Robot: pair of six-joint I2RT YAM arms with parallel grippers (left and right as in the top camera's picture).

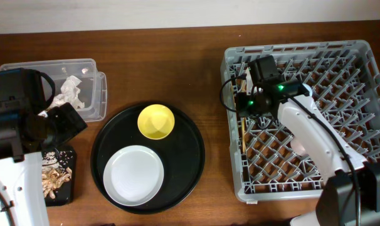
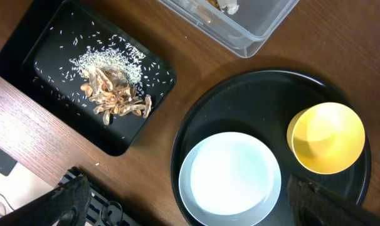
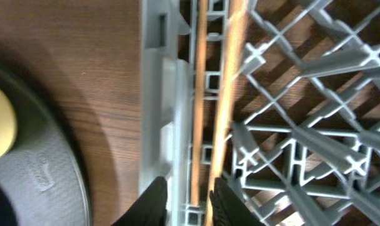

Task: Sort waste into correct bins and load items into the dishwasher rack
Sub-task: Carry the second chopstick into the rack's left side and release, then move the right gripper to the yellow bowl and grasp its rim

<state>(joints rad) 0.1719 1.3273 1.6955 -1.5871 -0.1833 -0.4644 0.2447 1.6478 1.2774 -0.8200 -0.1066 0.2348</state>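
Chopsticks [image 3: 199,94] lie in the rack [image 3: 157,75] along its left wall. Long axis runs straight ahead of right gripper [image 3: 189,202]. Fingers narrowly parted astride the sticks; cannot tell if pinching.

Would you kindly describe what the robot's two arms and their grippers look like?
Both arms pair smooth white link shells with boxy black joint housings. The right arm shows small green lights near its wrist, with a thin black cable looping beside it. The left arm has a similar loop. The left fingers and right fingers are matte black.
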